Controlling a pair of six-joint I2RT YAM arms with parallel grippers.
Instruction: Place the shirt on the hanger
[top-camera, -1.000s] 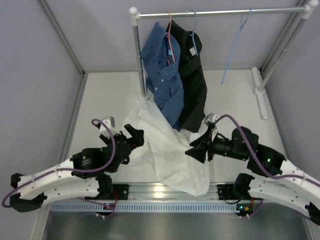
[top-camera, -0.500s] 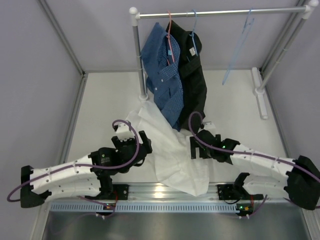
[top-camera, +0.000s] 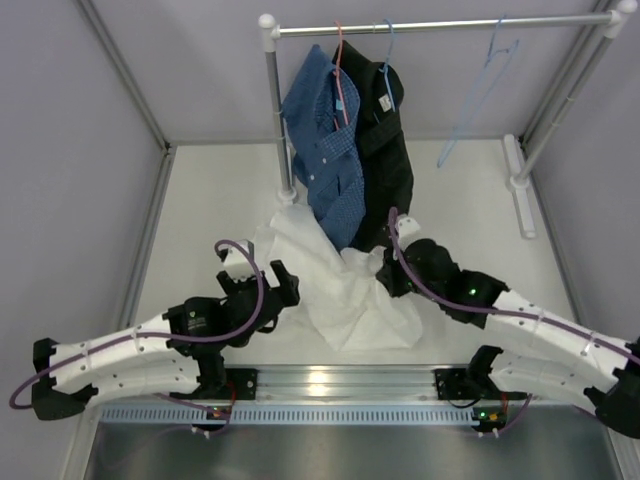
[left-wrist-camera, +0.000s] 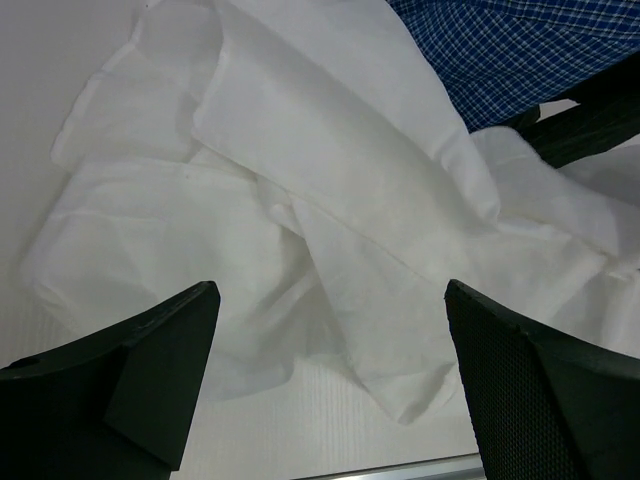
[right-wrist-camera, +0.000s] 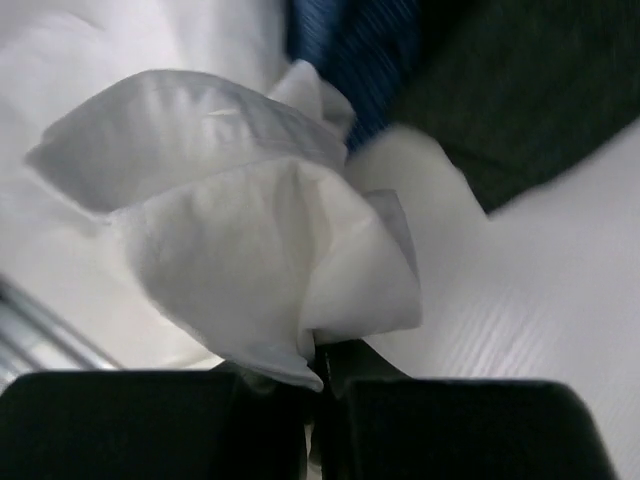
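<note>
Shirt (top-camera: 330, 290) has bunched up, pinched in closed right gripper (right-wrist-camera: 318, 368); left gripper (left-wrist-camera: 330, 295) gapes empty.

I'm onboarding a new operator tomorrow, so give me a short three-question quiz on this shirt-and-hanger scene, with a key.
1. True or false: the right arm's fingers are shut on the white shirt.
2. Where is the light-blue hanger? A under the white shirt; B hanging bare on the rail; C inside the white shirt.
3. Fill in: the left arm's fingers are ____ above the white shirt.
Key: 1 true; 2 B; 3 open.
</note>
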